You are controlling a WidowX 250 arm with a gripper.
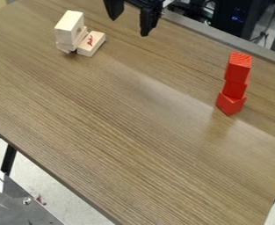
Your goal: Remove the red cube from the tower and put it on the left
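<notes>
1. Across most of the view spreads the brown wood-grain worktop (104,132), set at a slant, with pale floor (63,189) beyond its near edge.
2. Past the far edge, at the upper right, stands dark equipment (239,26) with small blue lights on it.
3. At the lower left corner is a grey metal surface (22,211) with a round screw head, apart from the worktop.
4. On the right part of the worktop rises the red tower (234,89), three blocks high and upright. Its bottom block (229,104) has a corner turned toward the camera, and the top block (238,68) rests on the middle one. All three are red, so I cannot tell which is the cube meant.
5. At the top edge, left of centre, the black gripper (128,27) hangs well apart from the tower, its jaws spread with nothing between them.
6. Near the upper left sit pale wooden blocks (69,27): some stacked, and just beside them one lying flat (91,43) with red marks on top.
</notes>
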